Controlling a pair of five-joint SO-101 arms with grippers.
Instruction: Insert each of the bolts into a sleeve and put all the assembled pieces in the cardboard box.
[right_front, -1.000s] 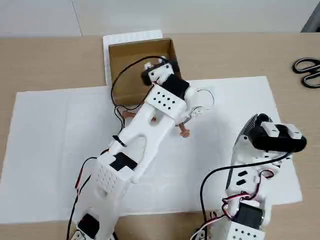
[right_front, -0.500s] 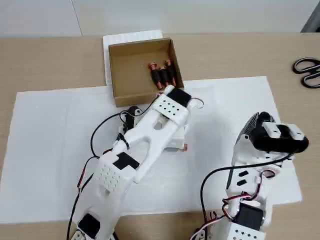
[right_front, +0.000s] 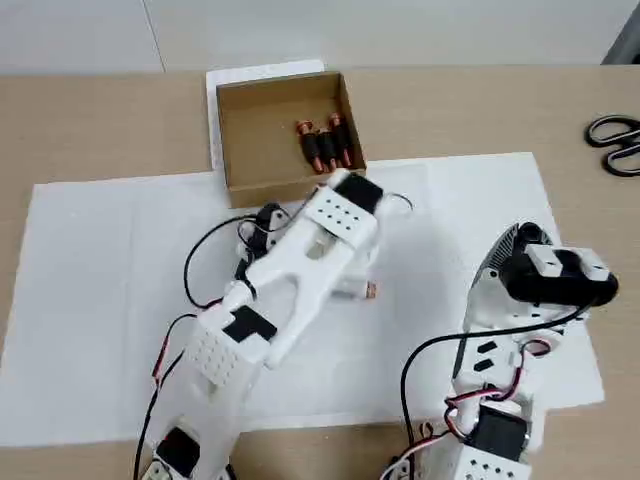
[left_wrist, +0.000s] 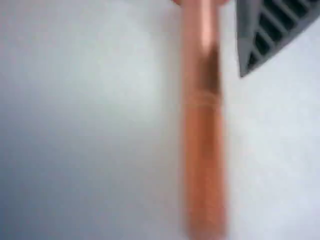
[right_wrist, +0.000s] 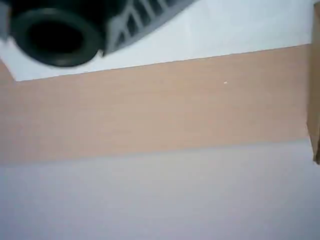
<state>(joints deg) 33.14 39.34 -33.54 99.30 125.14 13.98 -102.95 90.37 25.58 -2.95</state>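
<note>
- You are working on the insertion step, in my judgement: a cluster of finished pieces (right_front: 325, 148) is lying against the box's (right_front: 260, 140) far right wall, while one bolt (left_wrist: 202, 125) is lying unassembled on the paper (right_front: 100, 300), just in front of the box.
- Your left hand (left_wrist: 267, 32) is hovering close over that bolt, with one ribbed grey finger beside the bolt's end. I cannot tell how far the hand is open, nor whether it is gripping the bolt.
- Your right hand (right_wrist: 115, 25) is holding a sleeve (right_wrist: 54, 37), closed on it and raised clear of the counter (right_front: 100, 120), well apart from the bolt.
- The next move is calling for a firm grasp on the bolt, then for bringing its tip in line with the sleeve's bore. Any tilt is likely to jam the entry.
- Materials: the bolt is a slim, smooth, copper-coloured rod, likely metal and prone to rolling. The sleeve is a short black tube with a round bore and a matte look. The box is shallow, open-topped brown cardboard.
</note>
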